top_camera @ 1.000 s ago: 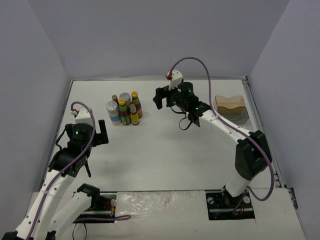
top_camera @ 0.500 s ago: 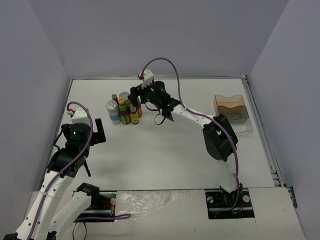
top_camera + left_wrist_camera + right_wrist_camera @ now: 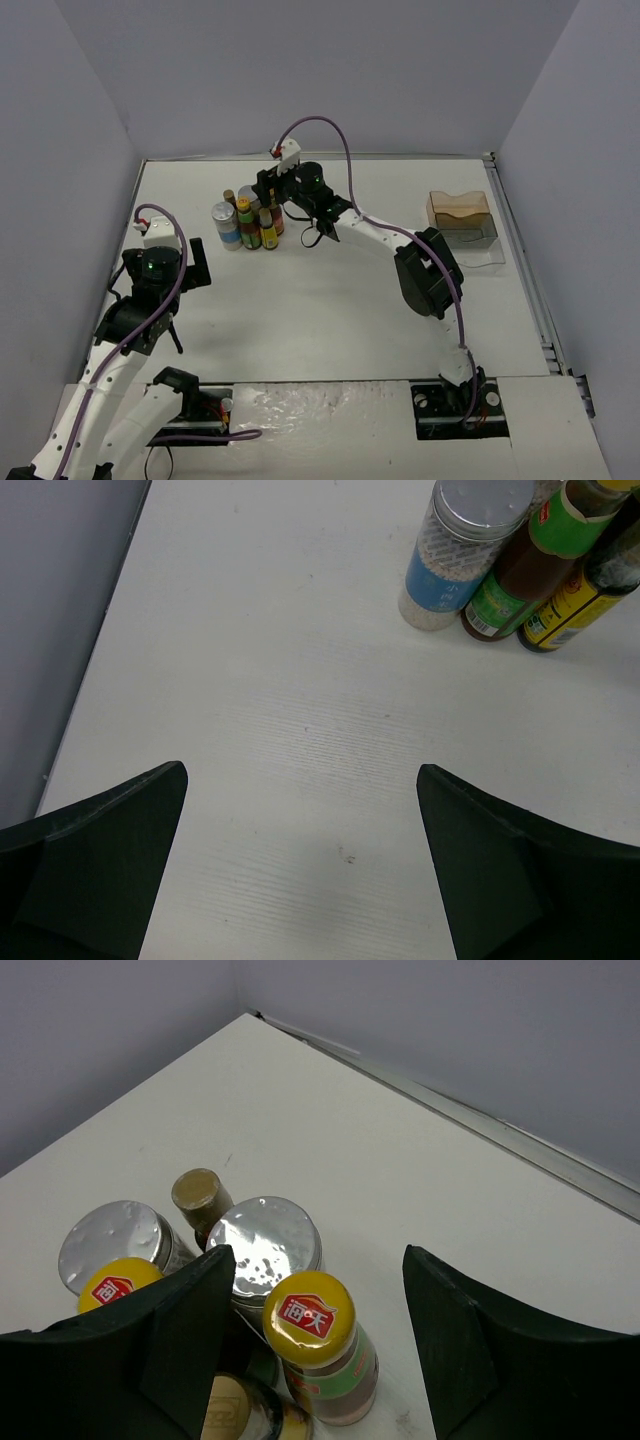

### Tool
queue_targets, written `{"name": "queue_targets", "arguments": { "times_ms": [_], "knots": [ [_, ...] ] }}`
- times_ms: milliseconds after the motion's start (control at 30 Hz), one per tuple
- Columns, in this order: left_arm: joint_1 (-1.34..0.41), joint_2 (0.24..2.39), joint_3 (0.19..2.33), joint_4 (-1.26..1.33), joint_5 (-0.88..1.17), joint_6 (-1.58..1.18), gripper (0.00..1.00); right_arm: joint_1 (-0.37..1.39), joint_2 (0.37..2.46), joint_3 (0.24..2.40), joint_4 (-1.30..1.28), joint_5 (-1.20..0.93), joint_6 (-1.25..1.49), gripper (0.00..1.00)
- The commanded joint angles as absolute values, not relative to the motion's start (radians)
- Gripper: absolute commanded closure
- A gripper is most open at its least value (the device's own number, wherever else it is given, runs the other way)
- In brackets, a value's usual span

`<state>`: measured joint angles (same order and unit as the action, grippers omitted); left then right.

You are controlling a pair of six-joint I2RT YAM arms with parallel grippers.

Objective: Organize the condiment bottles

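While the right gripper [image 3: 320,1260] hangs over the bottles [image 3: 248,220], clustered upper left of centre in the top view, its jaws stand part open either side of a yellow cap [image 3: 308,1318], a gap showing on both sides, nothing held; a silver top [image 3: 263,1243] sits just behind; lower left, the left gripper [image 3: 302,772] gapes wide and empty above the table [image 3: 300,680], with bottles in its view's upper right corner.

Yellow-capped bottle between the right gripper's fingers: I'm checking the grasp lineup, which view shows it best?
The right wrist view: the yellow-capped bottle sits between the fingers of the right gripper, cap and label clear. The top view hides its cap under the gripper; the left wrist view shows only nearer bottles.
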<state>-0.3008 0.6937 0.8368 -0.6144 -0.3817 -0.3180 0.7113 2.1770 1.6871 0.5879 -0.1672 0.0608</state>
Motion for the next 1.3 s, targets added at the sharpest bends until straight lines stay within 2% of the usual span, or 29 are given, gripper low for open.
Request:
{"name": "queue_targets", "arguments": {
  "times_ms": [0, 300, 400, 633, 733, 1267],
  "knots": [
    [-0.295, 0.706, 0.853, -0.568, -0.412, -0.313, 0.03, 0.718, 2.179, 1.746, 0.684, -0.159, 0.054, 0.36],
    [-0.296, 0.714, 0.854, -0.572, -0.413, -0.314, 0.03, 0.719, 2.204, 1.750, 0.680, -0.150, 0.047, 0.46],
    [-0.296, 0.715, 0.854, -0.572, -0.413, -0.316, 0.03, 0.719, 2.210, 1.743, 0.688, -0.147, 0.053, 0.58],
    [-0.295, 0.713, 0.856, -0.572, -0.413, -0.314, 0.03, 0.713, 2.183, 1.732, 0.690, -0.137, 0.048, 0.92],
    [-0.296, 0.715, 0.856, -0.572, -0.411, -0.316, 0.03, 0.707, 2.148, 1.726, 0.679, -0.117, 0.034, 0.99],
    [-0.295, 0.711, 0.859, -0.571, -0.407, -0.314, 0.03, 0.462, 1.747, 1.454, 0.646, -0.052, -0.041, 1.00]
  ]
}}
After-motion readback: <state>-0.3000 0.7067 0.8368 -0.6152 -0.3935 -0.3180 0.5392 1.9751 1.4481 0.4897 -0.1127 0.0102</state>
